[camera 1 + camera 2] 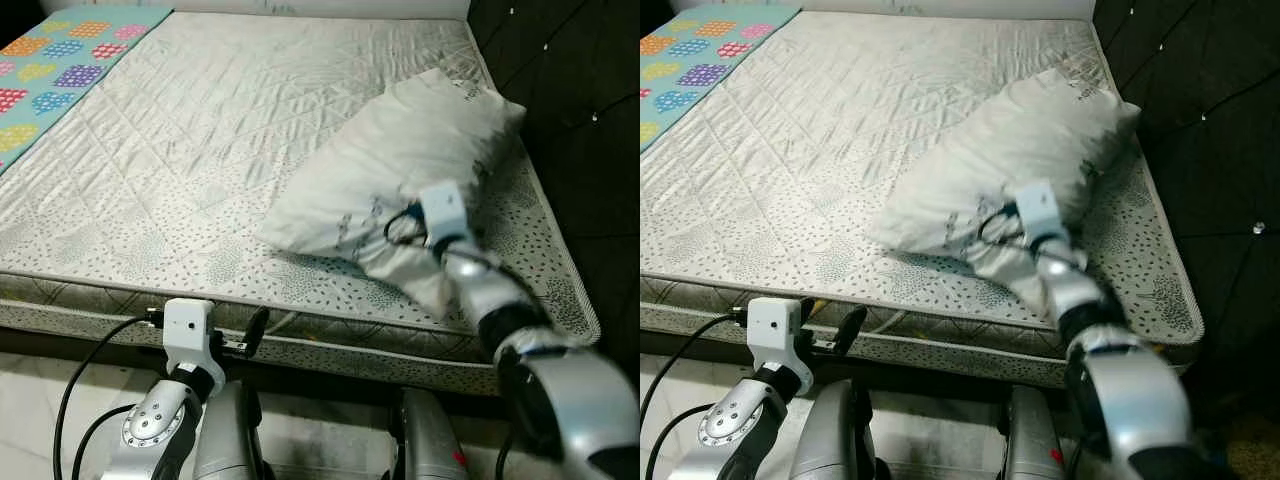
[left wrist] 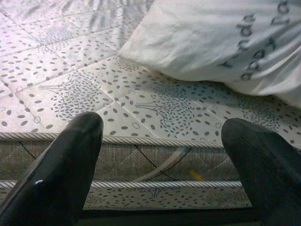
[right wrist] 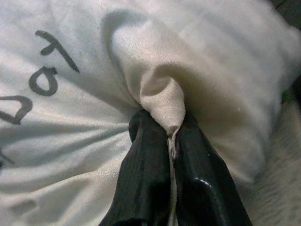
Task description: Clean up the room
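A white pillow [image 1: 400, 170] with dark lettering lies on the right side of the bare quilted mattress [image 1: 180, 150], near its front edge. My right gripper [image 3: 171, 134] is shut on a pinched fold of the pillow's fabric, on its upper face. My left gripper [image 2: 162, 136] is held low in front of the mattress's front edge [image 1: 110, 305], open, with nothing between its fingers [image 2: 70, 160]. The pillow [image 2: 225, 42] lies just beyond it on the mattress.
A turquoise sheet [image 1: 50, 60] with coloured patches covers the mattress's far left. A dark tufted headboard [image 1: 580, 110] runs along the right side. Pale floor [image 1: 40, 400] lies below the bed's front edge.
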Available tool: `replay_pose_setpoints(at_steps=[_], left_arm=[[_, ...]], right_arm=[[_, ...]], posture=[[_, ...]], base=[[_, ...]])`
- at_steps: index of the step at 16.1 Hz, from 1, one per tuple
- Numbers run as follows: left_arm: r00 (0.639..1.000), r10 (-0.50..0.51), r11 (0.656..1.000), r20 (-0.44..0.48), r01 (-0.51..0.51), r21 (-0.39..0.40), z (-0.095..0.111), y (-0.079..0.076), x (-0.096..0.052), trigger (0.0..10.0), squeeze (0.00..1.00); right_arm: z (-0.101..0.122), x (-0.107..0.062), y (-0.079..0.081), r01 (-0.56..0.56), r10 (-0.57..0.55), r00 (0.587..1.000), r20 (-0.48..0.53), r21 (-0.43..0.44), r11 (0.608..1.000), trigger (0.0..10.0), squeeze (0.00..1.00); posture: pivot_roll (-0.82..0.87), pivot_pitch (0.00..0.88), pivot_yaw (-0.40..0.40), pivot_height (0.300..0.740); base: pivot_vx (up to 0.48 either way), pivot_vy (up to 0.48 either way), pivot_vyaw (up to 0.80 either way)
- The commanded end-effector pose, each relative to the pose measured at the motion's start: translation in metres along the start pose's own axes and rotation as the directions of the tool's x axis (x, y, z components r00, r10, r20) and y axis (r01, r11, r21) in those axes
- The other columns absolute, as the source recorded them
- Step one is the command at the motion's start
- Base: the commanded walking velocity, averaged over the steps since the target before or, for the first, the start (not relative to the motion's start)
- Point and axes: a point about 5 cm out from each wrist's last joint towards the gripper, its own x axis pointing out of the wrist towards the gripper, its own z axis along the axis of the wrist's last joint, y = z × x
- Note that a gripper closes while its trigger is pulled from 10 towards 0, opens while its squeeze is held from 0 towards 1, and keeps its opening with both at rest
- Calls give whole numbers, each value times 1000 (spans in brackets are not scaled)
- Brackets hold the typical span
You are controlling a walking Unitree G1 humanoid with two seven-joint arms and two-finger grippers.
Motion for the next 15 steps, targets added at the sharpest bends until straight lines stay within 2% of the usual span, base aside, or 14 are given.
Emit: replay_pose_setpoints(at_steps=[1,5,6,9,12,15], left_arm=[[1000,23,1000,-5,-23,19,-1,5,-2,10000,0],[999,52,998,-2,-52,34,0,10,-6,10000,0],[999,54,998,-1,-54,35,0,11,-6,10000,0],[998,60,997,1,-60,45,1,12,-6,10000,0],[997,81,995,13,-82,61,3,15,-5,10000,0],[991,132,987,33,-134,85,7,22,-5,10000,0]], right_arm=[[37,5,-22,72,-69,992,101,-25,997,0,0],[79,8,-39,119,-110,973,201,-36,992,0,0],[83,7,-42,126,-115,971,210,-39,991,0,0],[108,4,-66,178,-158,953,257,-56,982,0,0],[130,0,-78,203,-175,934,311,-61,977,0,0],[151,-3,-79,189,-148,911,384,-72,979,0,0]], posture=[[-1,46,3,562],[17,51,-1,562],[17,51,-1,562],[15,52,6,562],[15,49,5,562],[26,49,2,562]], base=[[0,0,0],[0,0,0],[0,0,0],[0,0,0],[0,0,0],[0,0,0]])
